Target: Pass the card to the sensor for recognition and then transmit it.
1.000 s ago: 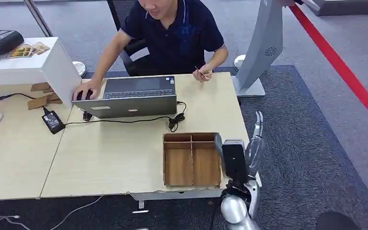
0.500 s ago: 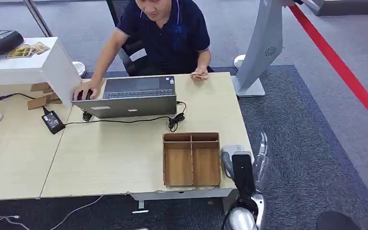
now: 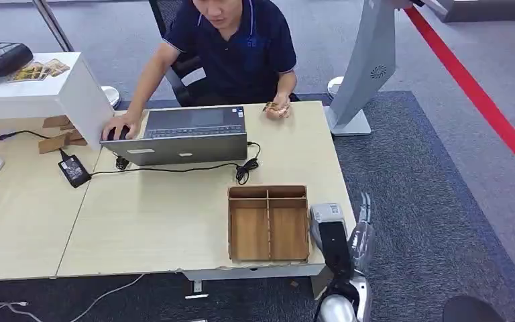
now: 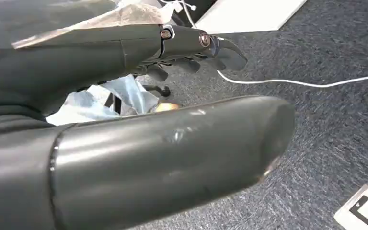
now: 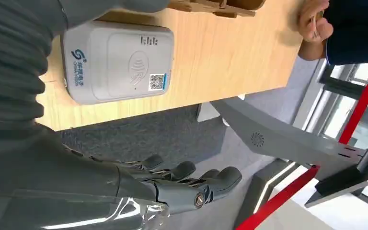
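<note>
A person across the table pinches a small card (image 3: 276, 107) at the table's far edge; the right wrist view shows this card (image 5: 315, 24) too. The white card sensor (image 5: 117, 60) lies on the table's near right corner, and my right arm partly hides the sensor (image 3: 326, 213) from the head view. My right hand (image 3: 361, 231) hangs just off that corner with fingers straight and apart, holding nothing. From its wrist, the right hand (image 5: 172, 184) sits beside the sensor and apart from it. My left hand (image 4: 124, 52) hangs over grey carpet, fingers extended and empty.
A wooden divided tray (image 3: 268, 191) sits left of the sensor. An open laptop (image 3: 188, 134) with a black cable stands mid-table, the person's other hand beside it. A white box (image 3: 53, 94) bears several cards at far left. A grey kiosk stand (image 3: 369, 67) rises beyond the table's right side.
My right hand has dropped and drawn back from above the table's edge to beside the sensor. The person's hand with the card has shifted slightly along the far edge.
</note>
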Tool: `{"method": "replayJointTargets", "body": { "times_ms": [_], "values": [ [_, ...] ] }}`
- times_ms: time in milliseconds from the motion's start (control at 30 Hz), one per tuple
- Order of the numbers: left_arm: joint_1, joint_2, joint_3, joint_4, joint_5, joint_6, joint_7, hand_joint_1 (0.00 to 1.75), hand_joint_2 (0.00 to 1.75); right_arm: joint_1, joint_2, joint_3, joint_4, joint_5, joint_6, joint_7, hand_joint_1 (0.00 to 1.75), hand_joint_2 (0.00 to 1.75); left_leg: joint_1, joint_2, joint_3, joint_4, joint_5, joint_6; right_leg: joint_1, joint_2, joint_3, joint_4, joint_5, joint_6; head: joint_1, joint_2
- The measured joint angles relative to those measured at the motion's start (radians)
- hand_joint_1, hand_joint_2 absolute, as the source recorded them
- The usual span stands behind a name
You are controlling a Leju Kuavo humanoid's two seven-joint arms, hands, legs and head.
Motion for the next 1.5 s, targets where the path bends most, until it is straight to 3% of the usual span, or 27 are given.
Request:
{"method": "replayJointTargets", "body": {
  "times_ms": [1500],
  "values": [
    [0.0,0.0,0.025,0.0,-0.008,0.0,0.001,0.0,0.0,0.001,0.008,-0.004,0.045,0.003,0.0,0.002,0.0,1.75,0.0,0.0,0.0,0.0,0.0,0.0,0.0,0.0,0.0,0.0,0.0,0.0,0.0,0.0]
  ]
}}
